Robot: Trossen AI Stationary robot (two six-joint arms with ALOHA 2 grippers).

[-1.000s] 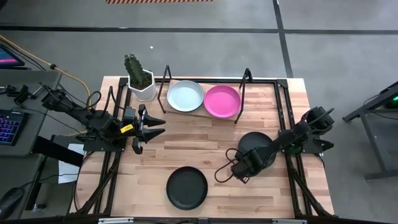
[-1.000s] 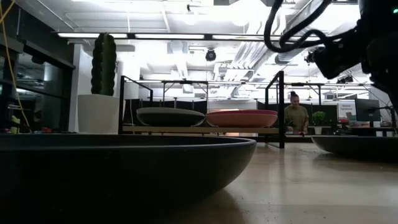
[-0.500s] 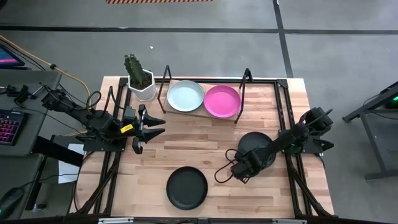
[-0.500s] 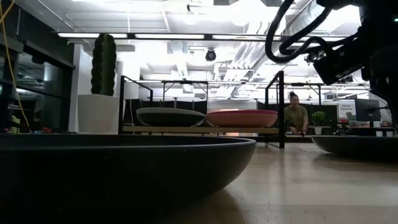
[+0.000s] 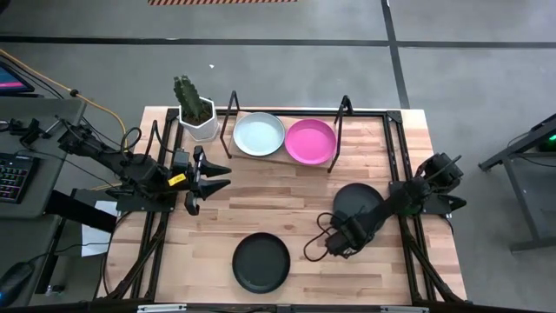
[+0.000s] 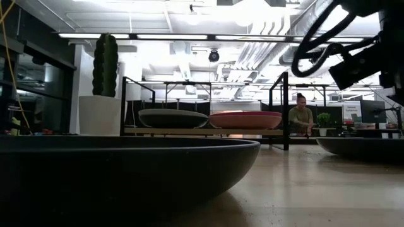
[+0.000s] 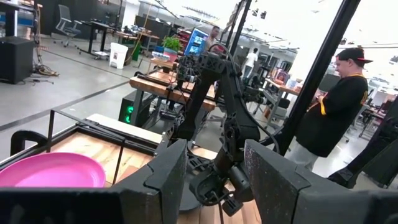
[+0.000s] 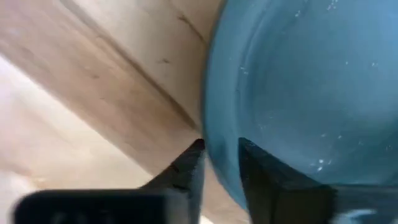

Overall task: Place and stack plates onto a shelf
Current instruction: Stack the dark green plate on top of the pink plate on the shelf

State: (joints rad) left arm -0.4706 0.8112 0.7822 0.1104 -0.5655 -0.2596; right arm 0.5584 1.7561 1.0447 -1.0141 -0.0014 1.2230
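Observation:
A dark teal plate (image 5: 358,205) lies flat on the table's right half, also in the low view (image 6: 363,147). My right gripper (image 5: 334,244) is at its near-left rim, closing on it. A black plate (image 5: 261,263) rests near the table's near edge and fills the low view's foreground (image 6: 126,170). The shelf (image 5: 285,156) stands at the far edge. It carries the pale mint-white plate (image 5: 259,134) and the magenta plate (image 5: 311,141), side by side. My left gripper (image 5: 214,175) hovers open over the table's left part. My right gripper has the dark teal plate's rim (image 8: 219,134) between its two fingers, one finger (image 8: 254,174) inside the plate and one (image 8: 191,167) outside. The fingers come from the near-left side, slanting down. The plate lies flat on the table.
A cactus in a white pot (image 5: 195,111) stands left of the shelf. Black frame rails run along the table's left and right sides (image 5: 408,235). Bare wood lies between the shelf and the black plate. People stand in the room beyond (image 7: 336,112).
My right gripper has drawn back a little toward the table's near edge at the teal plate's rim. The plate has stayed where it was. My left arm has kept still.

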